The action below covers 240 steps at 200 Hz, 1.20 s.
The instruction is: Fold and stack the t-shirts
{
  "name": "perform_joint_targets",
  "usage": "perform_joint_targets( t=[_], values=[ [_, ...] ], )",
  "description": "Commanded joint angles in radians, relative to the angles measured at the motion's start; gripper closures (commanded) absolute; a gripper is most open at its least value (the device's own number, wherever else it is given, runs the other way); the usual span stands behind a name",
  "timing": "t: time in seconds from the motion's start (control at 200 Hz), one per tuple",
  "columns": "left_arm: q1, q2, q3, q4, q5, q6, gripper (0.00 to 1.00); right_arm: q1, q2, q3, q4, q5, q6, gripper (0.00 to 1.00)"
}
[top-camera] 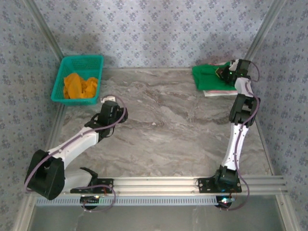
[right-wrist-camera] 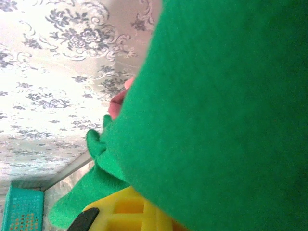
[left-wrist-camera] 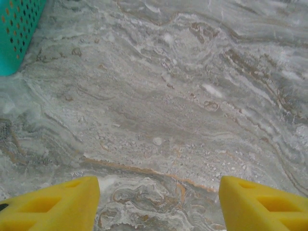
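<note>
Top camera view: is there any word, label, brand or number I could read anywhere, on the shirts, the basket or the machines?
None can be read.
The green t-shirt, the orange cloth and the teal basket are plain.
The wallpaper bears only flowers.
The arms show no legible marking.

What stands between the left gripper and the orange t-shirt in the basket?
The wall of the teal mesh basket: the orange t-shirt lies inside it, while the open left gripper sits just outside its near right corner, over bare marble table. Nothing else visible intervenes.
</note>
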Motion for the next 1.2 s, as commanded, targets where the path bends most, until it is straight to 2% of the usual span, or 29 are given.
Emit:
perform_joint_targets(
  t=[0.0,0.04,0.08,0.115,0.165,0.285,0.335,0.37,0.42,0.47,0.525,0.56,0.65,0.705,0.749,0.789,0.844,0.904,0.944,1.029,1.079,1.119,1.149,1.194],
  values=[
    [0.027,-0.061,-0.026,0.045,0.011,0.013,0.25,0.017,-0.159,-0.043,0.026,-0.022,0.022,0.99],
    [0.037,-0.074,-0.04,0.059,0.012,0.008,0.11,0.019,-0.209,-0.076,0.04,-0.031,0.032,0.89],
    [0.045,-0.086,-0.054,0.072,0.013,0.006,0.02,0.022,-0.265,-0.126,0.077,-0.041,0.061,0.78],
    [0.053,-0.097,-0.062,0.082,0.017,0.007,0.02,0.025,-0.315,-0.176,0.119,-0.049,0.088,0.67],
    [0.062,-0.112,-0.071,0.089,0.023,0.009,0.02,0.032,-0.396,-0.284,0.187,-0.044,0.124,0.57],
    [0.069,-0.166,-0.1,0.113,0.007,0.027,0.02,0.061,-0.628,-0.626,0.397,0.011,0.204,0.48],
    [0.073,-0.196,-0.127,0.144,-0.012,0.048,0.02,0.085,-0.738,-0.769,0.434,0.069,0.183,0.38],
    [0.075,-0.217,-0.153,0.178,-0.034,0.073,0.02,0.111,-0.815,-0.865,0.434,0.119,0.135,0.35],
    [0.078,-0.243,-0.195,0.23,-0.073,0.131,0.02,0.161,-0.925,-0.987,0.394,0.232,0.045,0.27],
    [0.088,-0.256,-0.228,0.268,-0.153,0.176,0.02,0.236,-1.037,-1.119,0.357,0.397,-0.086,0.21],
    [0.103,-0.262,-0.256,0.301,-0.211,0.232,0.02,0.341,-1.148,-1.232,0.334,0.626,-0.24,0.07],
    [0.115,-0.26,-0.269,0.315,-0.237,0.263,0.02,0.406,-1.204,-1.299,0.323,0.795,-0.3,0.03],
    [0.15,-0.227,-0.322,0.425,-0.291,0.351,0.02,0.505,-1.332,-1.46,0.338,1.008,-0.395,0.0],
    [0.177,-0.226,-0.316,0.41,-0.301,0.359,0.02,0.557,-1.398,-1.583,0.42,1.131,-0.501,0.0],
    [0.202,-0.215,-0.341,0.474,-0.289,0.378,0.02,0.569,-1.451,-1.664,0.44,1.235,-0.529,0.0],
    [0.225,-0.213,-0.368,0.523,-0.296,0.374,0.02,0.564,-1.502,-1.714,0.429,1.276,-0.53,0.0],
    [0.275,-0.211,-0.401,0.568,-0.247,0.356,0.02,0.534,-1.568,-1.778,0.429,1.259,-0.542,0.0],
    [0.35,-0.182,-0.426,0.616,-0.097,0.355,0.02,0.459,-1.597,-1.848,0.482,1.158,-0.548,0.0],
    [0.389,-0.141,-0.43,0.651,-0.048,0.349,0.02,0.405,-1.591,-1.887,0.531,1.084,-0.543,0.0],
    [0.424,-0.02,-0.423,0.75,-0.01,0.37,0.02,0.324,-1.543,-1.93,0.614,1.012,-0.514,0.0],
    [0.432,0.06,-0.418,0.841,0.001,0.39,0.02,0.31,-1.485,-1.966,0.733,1.011,-0.523,0.0],
    [0.435,0.089,-0.399,0.853,0.021,0.406,0.02,0.304,-1.441,-1.971,0.802,1.008,-0.556,0.0],
    [0.436,0.109,-0.385,0.857,0.021,0.417,0.02,0.299,-1.421,-1.958,0.805,0.981,-0.543,0.0],
    [0.444,0.153,-0.378,0.9,0.03,0.42,0.02,0.295,-1.375,-1.962,0.907,0.927,-0.59,0.0]
  ],
)
